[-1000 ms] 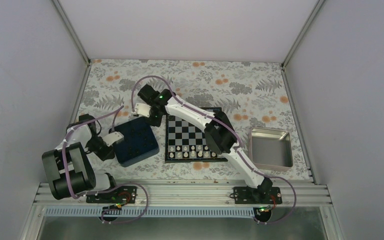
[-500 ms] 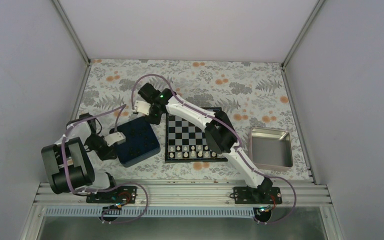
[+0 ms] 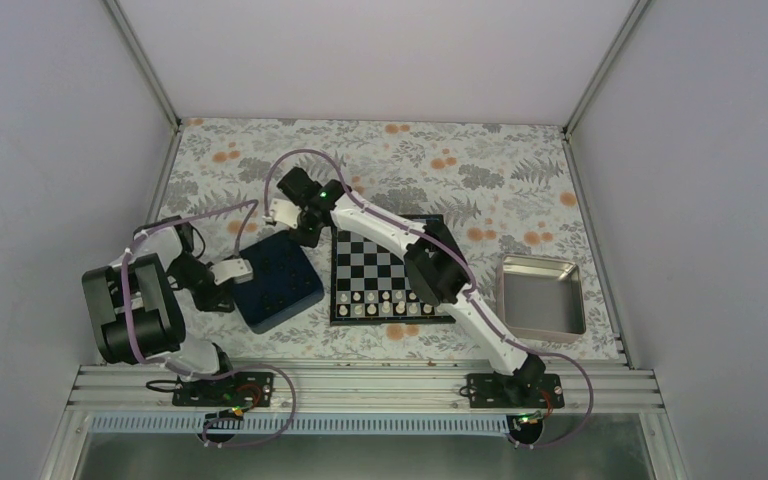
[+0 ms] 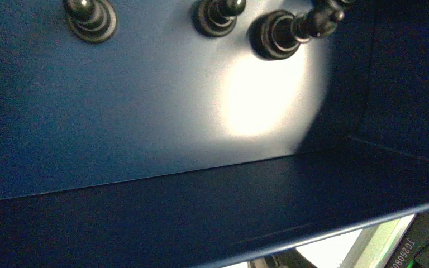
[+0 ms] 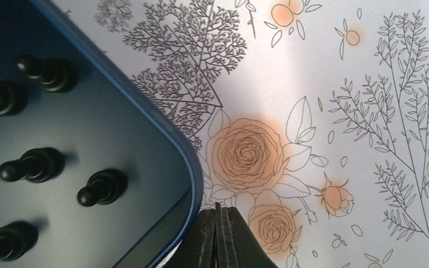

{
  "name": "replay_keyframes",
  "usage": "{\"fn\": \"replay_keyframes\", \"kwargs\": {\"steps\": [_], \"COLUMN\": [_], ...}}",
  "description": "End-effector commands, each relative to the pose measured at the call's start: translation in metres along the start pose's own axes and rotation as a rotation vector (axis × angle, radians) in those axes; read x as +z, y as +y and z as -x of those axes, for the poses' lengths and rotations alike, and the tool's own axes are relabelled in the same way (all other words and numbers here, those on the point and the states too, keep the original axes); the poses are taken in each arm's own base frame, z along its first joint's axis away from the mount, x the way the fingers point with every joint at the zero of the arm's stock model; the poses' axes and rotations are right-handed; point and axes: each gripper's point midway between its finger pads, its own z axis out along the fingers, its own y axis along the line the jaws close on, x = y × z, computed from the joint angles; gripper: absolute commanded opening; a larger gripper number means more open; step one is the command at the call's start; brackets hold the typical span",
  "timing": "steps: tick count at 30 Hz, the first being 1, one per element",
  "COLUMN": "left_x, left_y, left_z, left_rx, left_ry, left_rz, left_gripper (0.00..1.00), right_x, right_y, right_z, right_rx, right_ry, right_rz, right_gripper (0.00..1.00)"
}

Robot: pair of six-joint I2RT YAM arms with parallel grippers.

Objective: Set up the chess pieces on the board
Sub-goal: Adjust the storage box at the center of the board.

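Several chess pieces (image 5: 101,188) stand upright in the dark blue tray (image 4: 145,111), which lies just left of the board (image 3: 385,255). No black piece is on the squares yet. I judge them light, rigid and top-heavy on small round bases. They look smooth enough to slip, and easy to topple against their neighbours. The best hold looks to be a straight-down pinch on the slim stem under the head, one piece at a time.

Nearest, the left gripper (image 3: 232,270) sits at the tray's left edge. Its wrist view shows the tray's floor and walls, some pieces and a strip outside the rim, with no fingers in sight. It stands slightly open, but I cannot tell whether it grips the wall. On the board, white pieces (image 3: 385,305) fill the near rows and the far rows are bare. Farther off, the right gripper (image 5: 218,231) hangs at the tray's far corner, just outside the rim over the flowered cloth. Its fingers are pressed together on nothing.

Compared with a second ago, the tray lies more skewed to the board. The left arm has swung round and its gripper has moved slightly farther along the tray. The right gripper has edged a little left.
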Motion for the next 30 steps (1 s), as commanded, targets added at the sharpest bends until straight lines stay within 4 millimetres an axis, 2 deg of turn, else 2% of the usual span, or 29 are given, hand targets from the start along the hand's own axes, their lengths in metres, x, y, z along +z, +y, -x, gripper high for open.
{"fn": "replay_keyframes", "kwargs": {"steps": [1,9,18,21,25,27,30], "left_x": [0.006,0.015,0.020,0.021,-0.002,-0.021,-0.053], "left_y": [-0.008,-0.015,-0.019,-0.014,0.007,0.023,0.049], "left_z": [0.010,0.012,0.010,0.001,-0.014,-0.029,-0.050], "left_rx": [0.082,0.114,0.112,0.099,0.054,-0.011,-0.076], "left_ry": [-0.042,-0.036,-0.015,0.029,0.020,0.012,-0.007], "left_rz": [-0.055,-0.076,-0.096,-0.065,0.022,0.079,0.183], "left_gripper": [0.24,0.25,0.26,0.26,0.25,0.25,0.25], "right_x": [0.004,0.001,0.009,0.006,-0.023,-0.046,-0.071], "right_y": [-0.010,-0.017,0.006,-0.006,-0.027,-0.036,-0.043], "right_z": [0.020,0.039,0.037,0.040,0.055,0.062,0.062], "right_rx": [0.030,0.030,0.000,0.021,0.057,0.056,0.046], "right_ry": [-0.075,-0.149,-0.147,-0.157,-0.221,-0.246,-0.227], "right_rz": [-0.040,-0.059,0.037,-0.029,-0.127,-0.177,-0.219], "right_gripper": [0.03,0.03,0.03,0.03,0.03,0.03,0.03]}}
